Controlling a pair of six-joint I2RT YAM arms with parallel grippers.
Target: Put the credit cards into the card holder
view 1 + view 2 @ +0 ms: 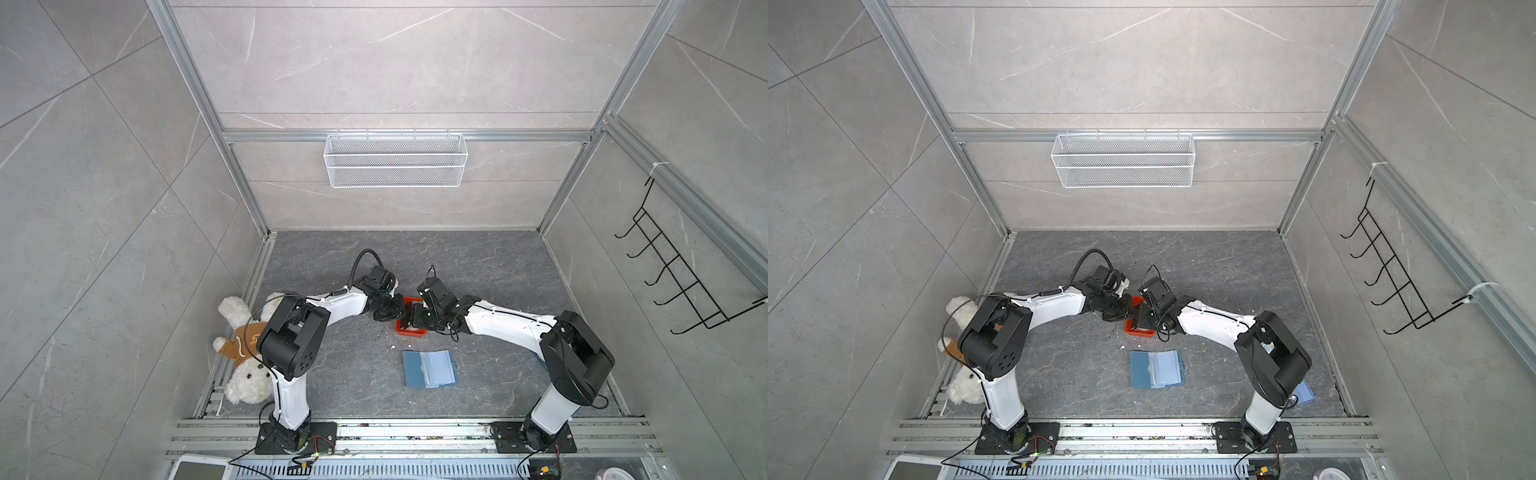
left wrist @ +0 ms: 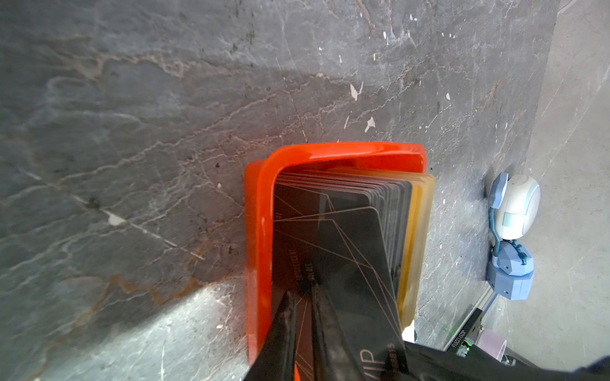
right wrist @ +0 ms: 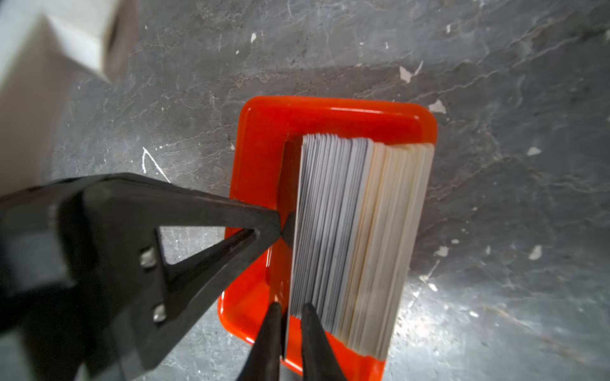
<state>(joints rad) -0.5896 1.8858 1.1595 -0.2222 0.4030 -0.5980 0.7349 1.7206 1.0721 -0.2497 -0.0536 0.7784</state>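
The credit cards (image 3: 346,231) stand on edge as a stack in a small orange tray (image 3: 264,132), dark faces (image 2: 346,237) towards the left wrist camera. The front card leans off the stack. My left gripper (image 2: 303,293) is shut against its dark face, and shows from the side in the right wrist view (image 3: 282,229). My right gripper (image 3: 290,306) is shut on the same card's thin side edge. In both top views the two grippers (image 1: 392,309) (image 1: 415,316) meet over the tray (image 1: 411,330). The blue card holder (image 1: 430,369) (image 1: 1156,369) lies open nearer the arm bases.
A white teddy bear (image 1: 245,374) lies against the left wall. A white mesh basket (image 1: 395,160) hangs on the back wall, a black hook rack (image 1: 681,274) on the right wall. A white and blue gadget (image 2: 515,207) sits by the wall. Pale scraps dot the floor.
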